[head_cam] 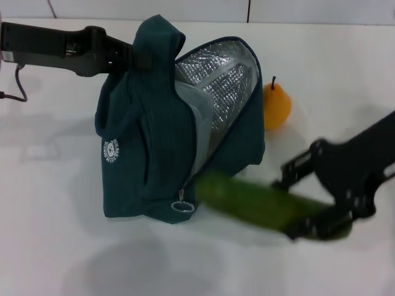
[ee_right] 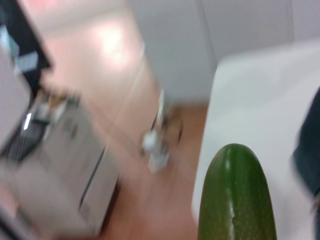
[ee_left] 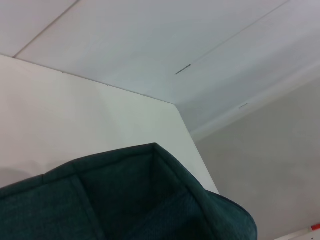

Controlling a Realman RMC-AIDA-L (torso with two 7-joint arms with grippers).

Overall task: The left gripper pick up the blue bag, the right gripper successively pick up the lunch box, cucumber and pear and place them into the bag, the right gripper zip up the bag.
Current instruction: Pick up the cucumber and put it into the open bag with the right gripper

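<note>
The blue bag (head_cam: 148,129) stands upright on the white table, its mouth open and silver foil lining (head_cam: 219,80) showing. My left gripper (head_cam: 139,58) is shut on the bag's top fabric at the upper left. In the left wrist view the bag's teal fabric (ee_left: 125,200) shows along the bottom. The cucumber (head_cam: 253,203) hangs just right of the bag's lower front, held at its right end by my right gripper (head_cam: 324,222). Its green tip (ee_right: 237,195) shows at the bottom of the right wrist view. The pear (head_cam: 276,105) stands behind the bag on the right. The lunch box is hidden.
The bag's zipper ring pull (head_cam: 182,205) hangs at its lower front corner. White table (head_cam: 74,246) stretches in front and to the left. A tiled wall edge runs along the back.
</note>
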